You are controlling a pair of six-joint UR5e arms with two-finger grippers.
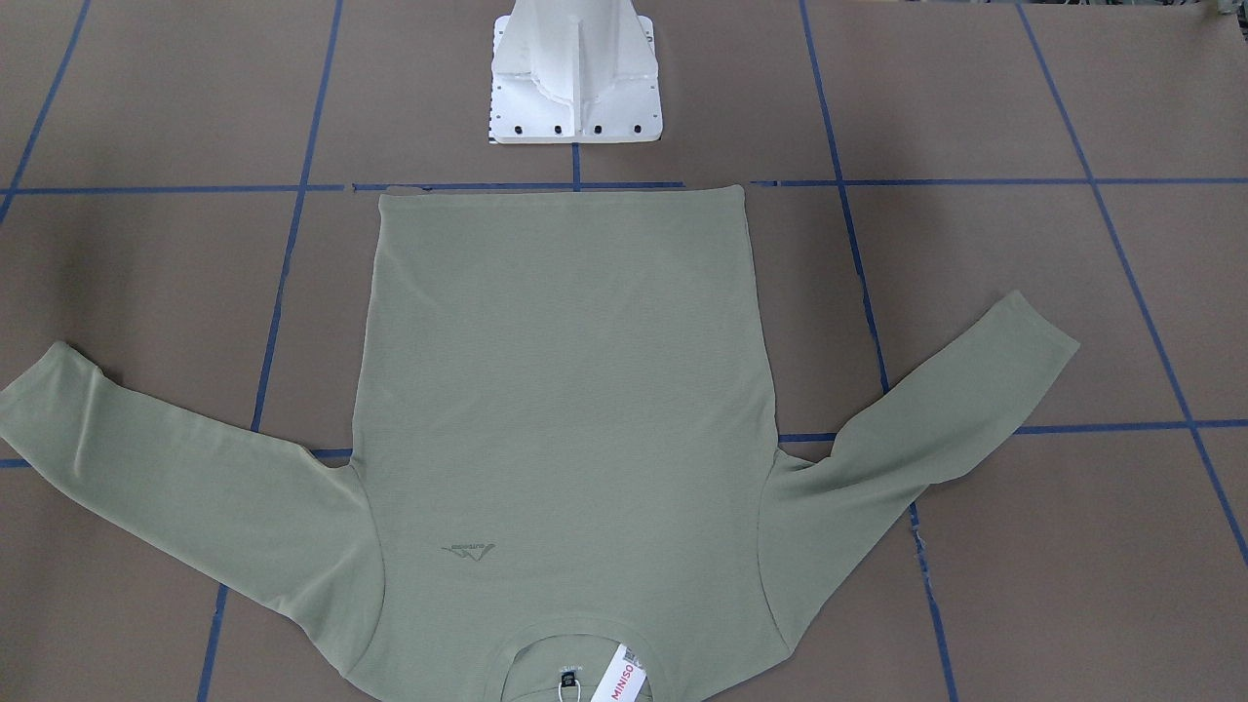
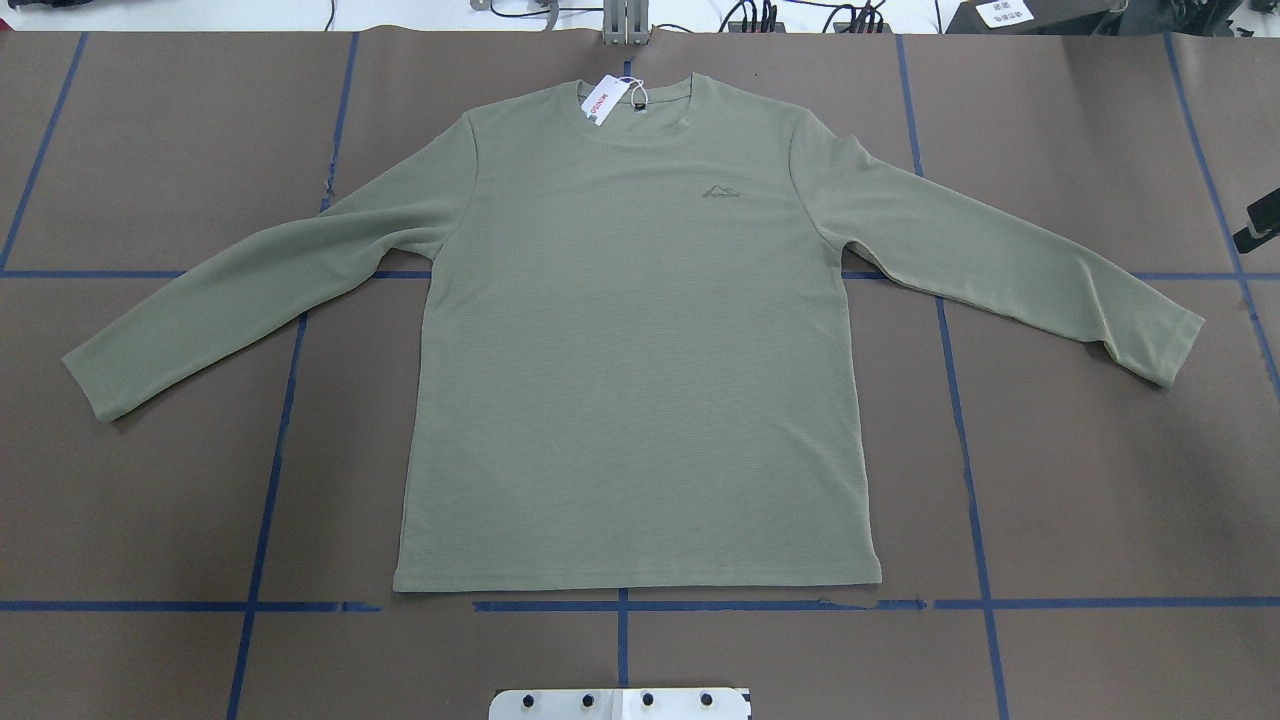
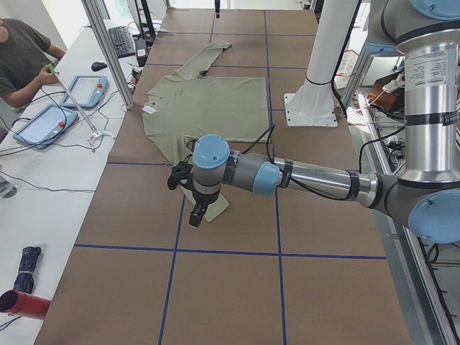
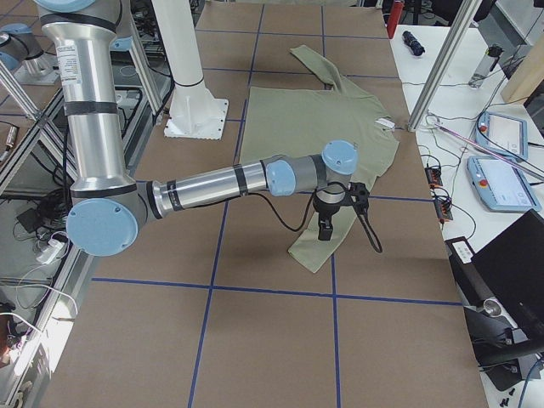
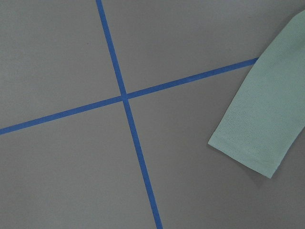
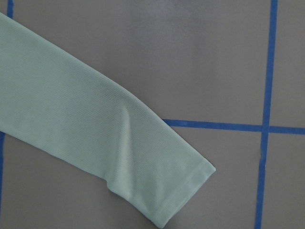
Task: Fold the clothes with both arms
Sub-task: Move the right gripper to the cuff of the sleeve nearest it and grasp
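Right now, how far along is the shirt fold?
Done: layout only. The shirt lies flat, front up, sleeves spread, with no fold made.
In hand: nothing. The left gripper hangs by the left cuff and the right gripper by the right cuff; neither touches fabric.
Left: every fold, sleeves and body.

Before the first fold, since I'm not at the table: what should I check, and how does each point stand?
1. The shirt flat, front up: ok.
2. The left sleeve and right sleeve spread out: ok.
3. The tag tucked away: not ok, it lies out at the collar.
4. The left hand by the left cuff: ok, though the cuff sits off to one side in its wrist view.
5. The right hand over the right cuff: ok.
6. Both hands open: cannot tell.
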